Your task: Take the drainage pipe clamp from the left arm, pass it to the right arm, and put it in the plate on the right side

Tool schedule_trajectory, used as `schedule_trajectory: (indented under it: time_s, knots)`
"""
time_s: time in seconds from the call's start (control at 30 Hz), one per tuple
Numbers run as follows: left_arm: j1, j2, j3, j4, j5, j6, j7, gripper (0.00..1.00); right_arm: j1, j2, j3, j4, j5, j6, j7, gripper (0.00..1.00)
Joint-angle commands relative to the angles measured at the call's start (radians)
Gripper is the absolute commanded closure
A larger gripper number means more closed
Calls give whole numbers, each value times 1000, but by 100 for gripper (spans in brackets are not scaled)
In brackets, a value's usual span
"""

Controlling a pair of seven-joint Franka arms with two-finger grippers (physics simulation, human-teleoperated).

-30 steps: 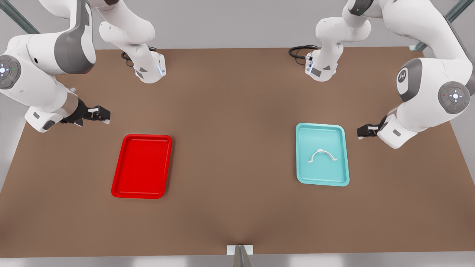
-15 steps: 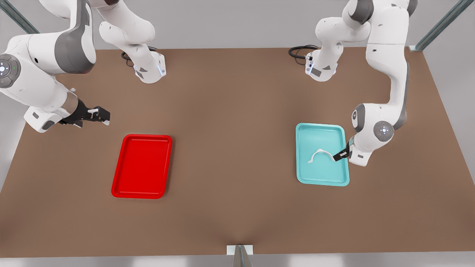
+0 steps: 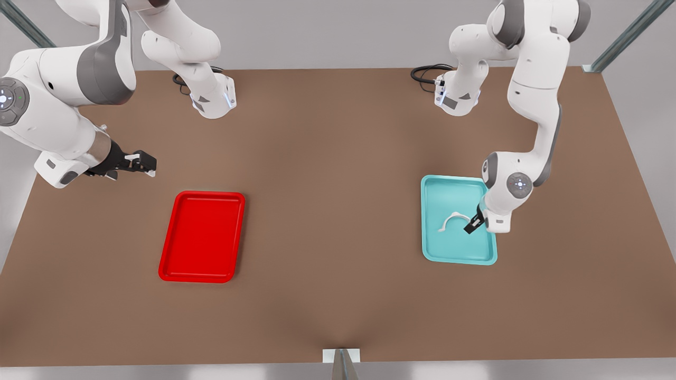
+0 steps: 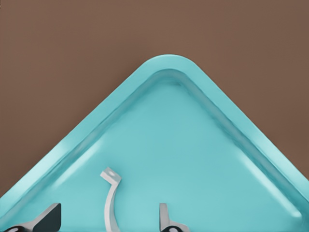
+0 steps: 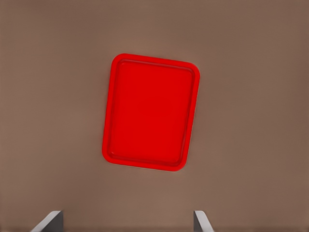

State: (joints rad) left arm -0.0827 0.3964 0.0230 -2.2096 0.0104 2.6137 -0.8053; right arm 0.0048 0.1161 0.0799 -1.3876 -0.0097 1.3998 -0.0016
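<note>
Drainage pipe clamp (image 3: 453, 219): ungrasped in teal tray (image 3: 458, 257), lower right; left end effector (image 3: 471, 226) wide astride it. Right end effector (image 3: 138, 162) wide, waiting. Handover, red plate (image 3: 202, 275) pending.

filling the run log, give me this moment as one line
left tool: open, around small white plastic arch clamp in teal tray | right tool: open, waiting above glossy red tray

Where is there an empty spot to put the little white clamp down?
The red plate is bare inside. So is the brown table between it and the teal tray. The tray is crowded: the drainage pipe clamp lies there with the left gripper open around one end. The right gripper waits, open, beyond the plate's far corner.
</note>
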Motion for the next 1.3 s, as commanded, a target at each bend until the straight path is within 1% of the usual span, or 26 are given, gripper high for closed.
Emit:
schedule_trajectory:
  time_s: [0.0, 0.1, 0.13, 0.17, 0.23, 0.27, 0.3, 0.47, 0.57, 0.63, 0.7, 0.73, 0.8, 0.97, 1.03, 1.13, 1.17, 1.23, 1.27]
  knots:
    - [-3, 4, 0, -5, 3, 22, -239, 1, 0, -1, 0, 1, 0, -4, 0, 0]
    - [-6, 6, 0, -33, 3, 23, -241, 6, -2, -1, 0, 1, 0, -2, -1, 0]
    - [-6, 10, 0, -33, 3, 23, -241, 16, -2, -1, -2, 1, 0, -2, -6, 0]
    - [-6, 12, 0, -33, 3, 23, -241, 28, -2, -1, -2, -1, 0, -4, -6, 0]
    - [-6, 19, 0, -33, 3, 23, -241, 45, -2, -1, -2, -1, 0, -4, -6, 0]
    - [-6, 19, 0, -33, 3, 23, -241, 48, -2, -1, -3, -1, 2, -4, -6, 0]
    - [-5, 21, 0, -32, 3, 23, -239, 50, -2, -1, -3, 1, 0, -4, -6, 0]
    - [-2, 35, 0, -25, 3, 29, -235, 53, -2, -1, -3, -1, 2, -4, -6, 0]
    - [0, 39, 0, -21, 5, 31, -235, 62, -2, -1, -3, -1, 0, -4, -6, 0]
    - [0, 45, 0, -21, 5, 37, -235, 65, -2, -1, -3, -1, 0, -4, -6, 0]
    - [1, 52, 0, -21, 5, 49, -235, 65, -2, -1, -3, -1, 0, -4, -6, 0]
    - [1, 53, 0, -21, 3, 49, -235, 68, -2, -1, -3, -1, 0, -4, -6, 0]
    - [1, 53, 0, -21, 3, 49, -235, 79, -2, -1, -3, -1, 0, -4, -6, 0]
    - [3, 44, 0, 2, 3, 28, -218, 79, -2, -1, -3, -1, 2, -4, -8, 0]
    - [-2, 22, -1, 53, 3, -69, -218, 79, -2, -1, -5, -1, 0, -4, -8, 0]
    - [-40, 12, -35, 267, -33, -377, -258, 79, -2, -1, -6, -1, 0, -4, -14, 0]
    - [-52, 12, -58, 326, -67, -441, -281, 79, -2, -1, -6, -1, 2, -4, -14, 0]
    - [-173, 25, -63, 478, -125, -564, -417, 79, -2, -1, -6, -1, 0, -4, -14, 0]
    - [-232, 41, -61, 536, -179, -578, -472, 79, -2, -1, -6, -1, 2, -4, -15, 0]
